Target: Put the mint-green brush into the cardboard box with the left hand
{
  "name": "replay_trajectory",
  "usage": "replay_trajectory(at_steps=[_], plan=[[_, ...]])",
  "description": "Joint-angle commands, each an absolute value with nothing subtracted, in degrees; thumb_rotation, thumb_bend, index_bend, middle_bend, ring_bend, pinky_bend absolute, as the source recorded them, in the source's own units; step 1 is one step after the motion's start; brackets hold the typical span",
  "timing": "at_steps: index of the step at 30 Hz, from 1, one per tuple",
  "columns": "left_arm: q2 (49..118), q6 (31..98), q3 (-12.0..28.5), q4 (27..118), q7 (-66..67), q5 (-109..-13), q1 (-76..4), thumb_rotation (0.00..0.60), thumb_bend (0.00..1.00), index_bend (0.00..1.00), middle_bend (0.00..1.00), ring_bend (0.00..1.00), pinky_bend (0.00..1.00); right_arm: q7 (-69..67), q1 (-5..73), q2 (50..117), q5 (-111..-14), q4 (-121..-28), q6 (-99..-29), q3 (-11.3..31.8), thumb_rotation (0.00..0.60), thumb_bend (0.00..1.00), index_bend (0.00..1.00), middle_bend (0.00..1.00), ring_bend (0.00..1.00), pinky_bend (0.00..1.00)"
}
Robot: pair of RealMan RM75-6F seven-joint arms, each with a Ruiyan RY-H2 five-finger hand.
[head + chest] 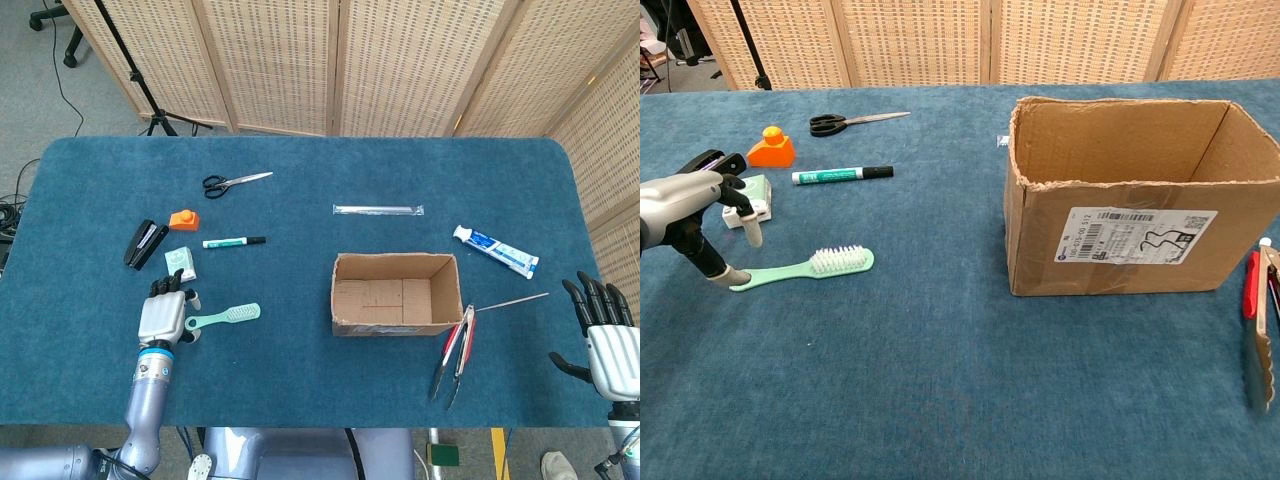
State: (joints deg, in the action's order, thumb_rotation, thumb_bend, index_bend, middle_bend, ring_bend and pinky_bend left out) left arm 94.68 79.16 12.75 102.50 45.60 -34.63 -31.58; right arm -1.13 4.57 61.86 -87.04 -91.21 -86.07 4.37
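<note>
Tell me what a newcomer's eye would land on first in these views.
Probably the open cardboard box near the middle of the blue table, looming large in the chest view. Next, the left hand at the handle end of the mint-green brush, with a scatter of small items behind it.

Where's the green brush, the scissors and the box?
mint-green brush (840, 260): chest view, on the white bristles at its head.
scissors (215, 184): head view, on the black handles.
cardboard box (1120, 240): chest view, on the front wall by the label.
</note>
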Motion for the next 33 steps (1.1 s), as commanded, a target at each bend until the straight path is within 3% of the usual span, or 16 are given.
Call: replay_trajectory(at_steps=[1, 33], plan=[[95.5, 79.0, 12.7, 101.6, 45.6, -34.2, -32.0, 0.6, 0.26, 0.48, 0.0, 0.0, 0.0, -1.1, 4.6, 61.8, -87.1, -91.3, -86.0, 4.3, 0.6, 0.0, 0.0, 0.0, 0.0, 0.0], [101.5, 77.5, 12.9, 93.5, 45.8, -32.0, -34.5, 0.6, 0.29, 0.49, 0.0, 0.0, 0.0, -1.2, 4.9, 61.6, -86.5, -91.3, -85.0, 4.2, 0.6, 0.0, 0.0, 0.0, 0.0, 0.0]])
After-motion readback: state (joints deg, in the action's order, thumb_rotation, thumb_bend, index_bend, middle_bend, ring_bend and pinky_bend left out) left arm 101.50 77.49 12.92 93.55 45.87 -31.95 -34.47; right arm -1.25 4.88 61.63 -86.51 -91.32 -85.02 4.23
